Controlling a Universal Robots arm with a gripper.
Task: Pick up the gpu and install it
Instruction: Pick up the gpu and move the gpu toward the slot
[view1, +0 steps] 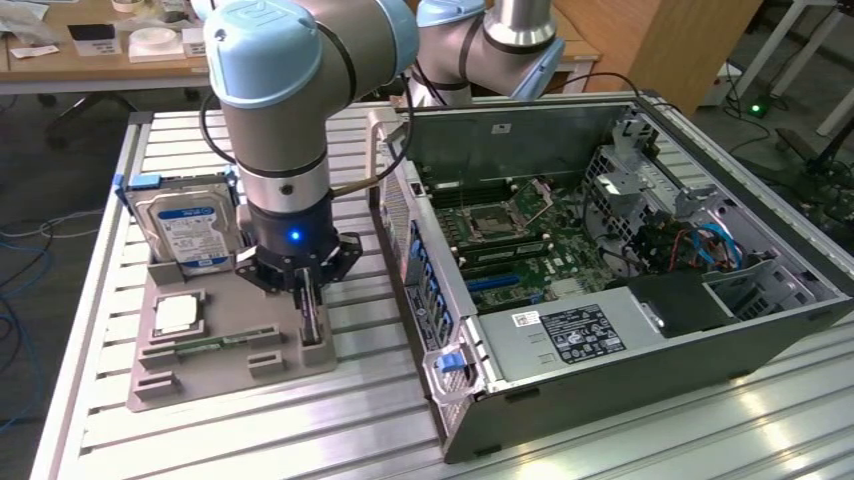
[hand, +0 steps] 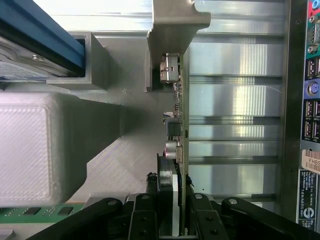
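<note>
Black gripper (hand: 172, 220) of yours clamps the thin green gpu (hand: 179, 105), standing edgewise in a ridged grey plastic tray (hand: 115, 165)

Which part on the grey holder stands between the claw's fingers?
The gpu, the thin card on edge; the hard drive and memory stick sit apart.

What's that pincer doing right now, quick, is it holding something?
Pincer: closed on the gpu, which stands on edge in the grey tray.
</note>
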